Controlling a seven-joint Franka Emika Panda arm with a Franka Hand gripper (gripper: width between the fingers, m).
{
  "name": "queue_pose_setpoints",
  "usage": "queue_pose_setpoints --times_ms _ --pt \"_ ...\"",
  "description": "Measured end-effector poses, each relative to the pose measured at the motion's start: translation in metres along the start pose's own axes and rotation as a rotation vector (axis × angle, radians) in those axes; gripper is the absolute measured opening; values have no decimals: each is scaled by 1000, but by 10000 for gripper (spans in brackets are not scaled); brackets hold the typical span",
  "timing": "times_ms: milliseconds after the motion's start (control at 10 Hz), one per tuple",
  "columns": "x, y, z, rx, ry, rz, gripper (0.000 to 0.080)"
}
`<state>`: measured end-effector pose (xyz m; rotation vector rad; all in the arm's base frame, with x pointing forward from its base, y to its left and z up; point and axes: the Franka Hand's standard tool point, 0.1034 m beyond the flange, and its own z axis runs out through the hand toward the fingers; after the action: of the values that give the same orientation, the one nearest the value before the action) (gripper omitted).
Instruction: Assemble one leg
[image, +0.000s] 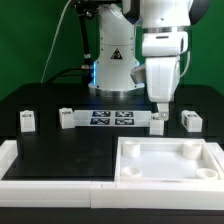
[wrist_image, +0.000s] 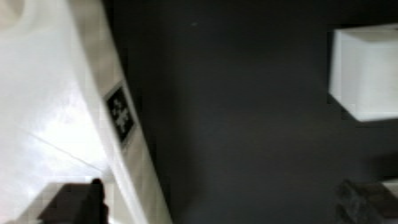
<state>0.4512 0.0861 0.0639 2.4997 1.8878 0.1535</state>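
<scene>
Four small white legs stand in a row on the black table: two at the exterior view's left (image: 27, 120) (image: 66, 118) and two at its right (image: 158, 123) (image: 188, 120). My gripper (image: 158, 104) hangs just above the nearer right leg. In the wrist view my gripper (wrist_image: 217, 206) is open, its fingers (wrist_image: 71, 205) wide apart, with mostly dark table between them. A white block (wrist_image: 365, 70) shows to one side; I cannot tell which leg it is. A white edge with a square marker (wrist_image: 119, 115) runs along the other side.
The marker board (image: 112, 118) lies between the inner legs. The large white square panel (image: 140, 172) with corner holes lies in front at the exterior view's right. A white U-shaped barrier (image: 12, 160) runs along the left, front and right. The robot base (image: 112, 60) stands behind.
</scene>
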Motion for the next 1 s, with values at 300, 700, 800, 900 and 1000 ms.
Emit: queue_pose_setpoints --times_ms 300,700,800,900,1000 --pt "0 0 3 7 1 115 649" --pt "-2 -23 8 17 13 656 649" --pt "7 -31 8 27 12 827 649" --pt "15 -38 10 36 9 943 649" --pt "24 -44 10 45 10 1057 649"
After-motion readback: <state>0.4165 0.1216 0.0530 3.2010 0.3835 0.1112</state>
